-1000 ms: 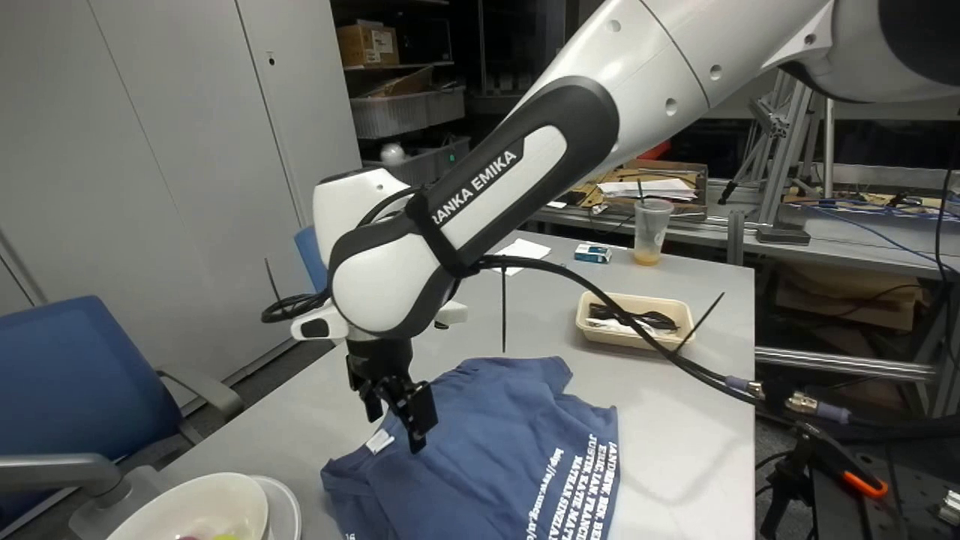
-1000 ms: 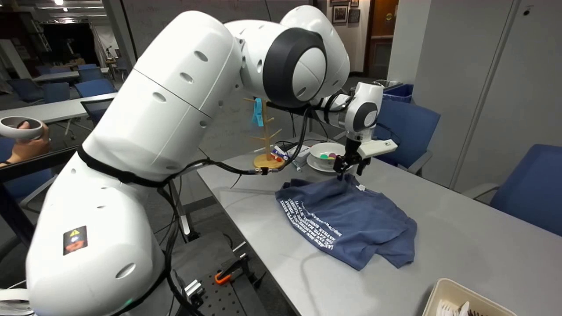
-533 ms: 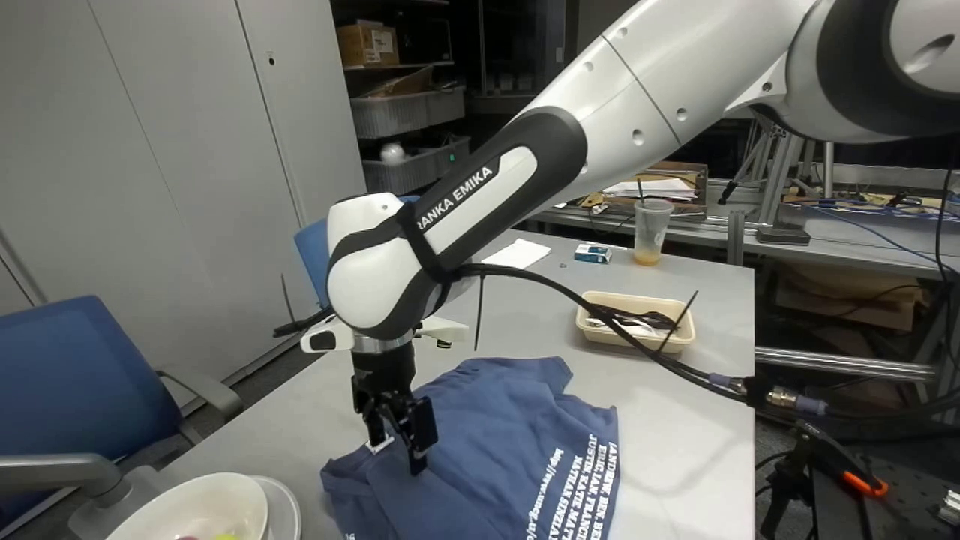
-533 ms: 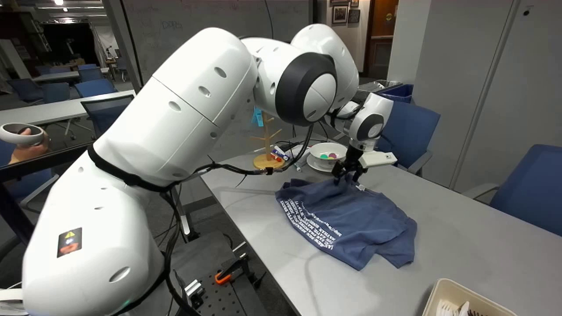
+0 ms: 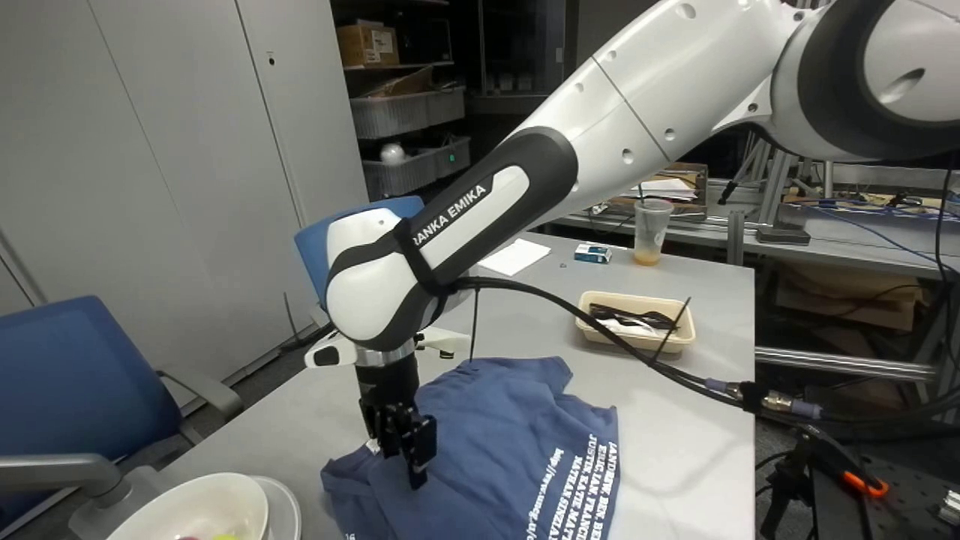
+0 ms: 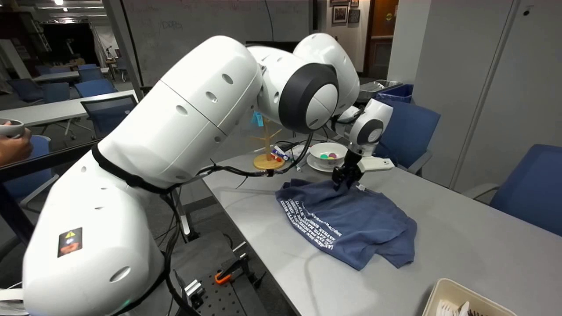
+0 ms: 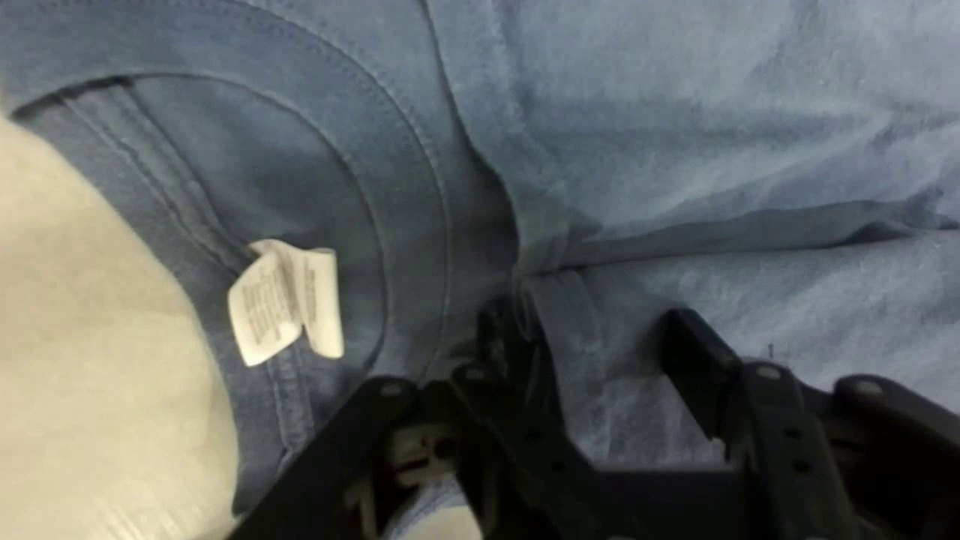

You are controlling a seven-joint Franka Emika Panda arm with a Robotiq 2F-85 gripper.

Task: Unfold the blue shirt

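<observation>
Blue cotton fills most of the wrist view: the shirt, a hemmed edge between the parted fingers of the gripper. Closing too deep could pinch the layer beneath and drag everything bunched. In both exterior views the shirt lies on the table near the bowl; a wide pull might knock that.

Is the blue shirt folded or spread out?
Folded, at least partly: the wrist view shows the blue shirt doubled over itself beside its collar.
</observation>
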